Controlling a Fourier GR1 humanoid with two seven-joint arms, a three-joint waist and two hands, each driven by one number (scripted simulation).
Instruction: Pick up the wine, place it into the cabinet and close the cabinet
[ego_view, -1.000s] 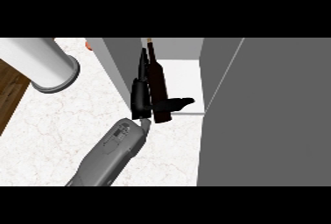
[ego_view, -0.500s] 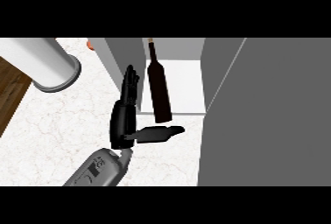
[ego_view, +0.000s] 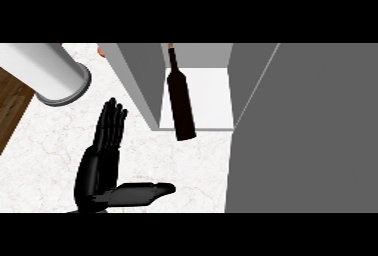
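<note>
Wine bottle (ego_view: 181, 102) is only partly in the cabinet (ego_view: 210, 100) now, its base just past the near edge of the white shelf, close to the left wall, neck pointing to the far side. My hand (ego_view: 103, 160) is out on the marble counter (ego_view: 170, 160), near and left of the cabinet, fingers straight and together, thumb stuck out to the right, holding nothing. Which hand it is, I honestly can't tell from here.

So what's left is getting the bottle all the way in, then the door (ego_view: 303, 130), that big grey panel on the right. My plan: keep the fingers flat, get round behind the panel and push it in one smooth sweep, staying clear of the bottle since it sits so near the front.
</note>
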